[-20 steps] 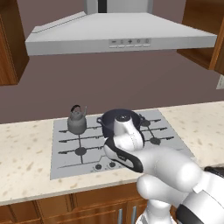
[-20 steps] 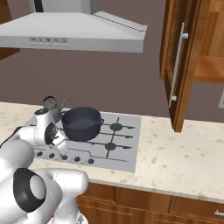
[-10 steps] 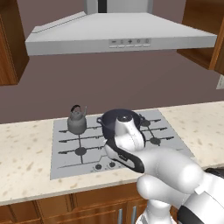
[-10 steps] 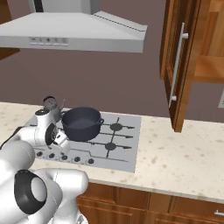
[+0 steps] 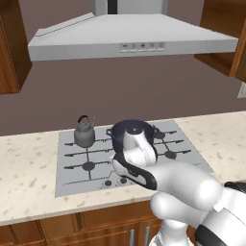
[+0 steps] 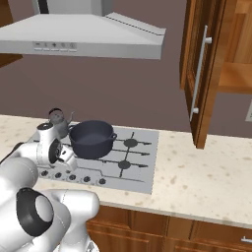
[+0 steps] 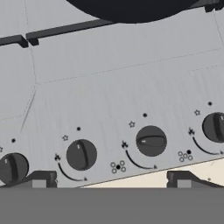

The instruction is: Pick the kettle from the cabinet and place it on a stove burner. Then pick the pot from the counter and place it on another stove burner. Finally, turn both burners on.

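Ahead of me stood a plain mauve-brown wall (image 5: 144, 91). A grey metal hood (image 5: 129, 38) hung from it, with a row of small buttons (image 5: 142, 47) along its front lip and a chimney rising out of sight. Brown wooden cupboards (image 5: 9, 48) flanked the hood high on either side. A pale wall socket (image 6: 249, 111) sat at the far right. Low wooden drawer fronts (image 6: 162, 229) ran beneath me. The light was even, with soft shadows.

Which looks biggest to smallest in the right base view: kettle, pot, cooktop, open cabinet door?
1. cabinet door, though nearer the camera
2. cooktop
3. pot
4. kettle, partly hidden behind the arm
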### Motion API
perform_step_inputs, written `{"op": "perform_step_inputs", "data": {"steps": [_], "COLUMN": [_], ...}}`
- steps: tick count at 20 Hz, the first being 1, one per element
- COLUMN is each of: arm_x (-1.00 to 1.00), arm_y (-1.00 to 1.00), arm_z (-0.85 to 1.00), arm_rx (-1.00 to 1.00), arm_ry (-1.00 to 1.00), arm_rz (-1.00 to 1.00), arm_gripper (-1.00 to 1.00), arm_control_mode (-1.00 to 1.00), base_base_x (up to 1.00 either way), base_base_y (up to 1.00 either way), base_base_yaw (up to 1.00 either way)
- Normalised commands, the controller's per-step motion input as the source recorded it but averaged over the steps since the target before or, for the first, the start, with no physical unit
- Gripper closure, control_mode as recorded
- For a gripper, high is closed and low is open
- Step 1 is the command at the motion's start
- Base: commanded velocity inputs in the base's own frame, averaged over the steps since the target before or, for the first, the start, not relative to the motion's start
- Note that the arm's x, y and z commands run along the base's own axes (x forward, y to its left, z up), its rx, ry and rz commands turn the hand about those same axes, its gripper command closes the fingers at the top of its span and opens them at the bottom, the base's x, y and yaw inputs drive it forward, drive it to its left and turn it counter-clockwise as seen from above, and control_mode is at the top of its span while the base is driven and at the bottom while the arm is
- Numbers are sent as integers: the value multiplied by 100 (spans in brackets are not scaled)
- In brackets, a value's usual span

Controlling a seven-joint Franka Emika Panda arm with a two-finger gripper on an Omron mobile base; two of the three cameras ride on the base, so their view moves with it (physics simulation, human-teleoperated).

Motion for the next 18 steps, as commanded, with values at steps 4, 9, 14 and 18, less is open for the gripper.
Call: {"op": "perform_step_inputs", "data": {"steps": [4, 9, 14, 18], "arm_x": [0, 0, 0, 0], "arm_y": [15, 10, 10, 5], "arm_z": [-7, -8, -14, -13], "arm_rx": [-1, -1, -1, 0], "arm_ry": [0, 0, 0, 0], "arm_rz": [8, 7, 3, 1], "arm_gripper": [-100, -100, -100, -100], "arm_control_mode": [-100, -100, -100, -100], "base_base_x": [0, 0, 0, 0], "base_base_y": [0, 0, 0, 0], "base_base_yaw": [0, 0, 0, 0]}}
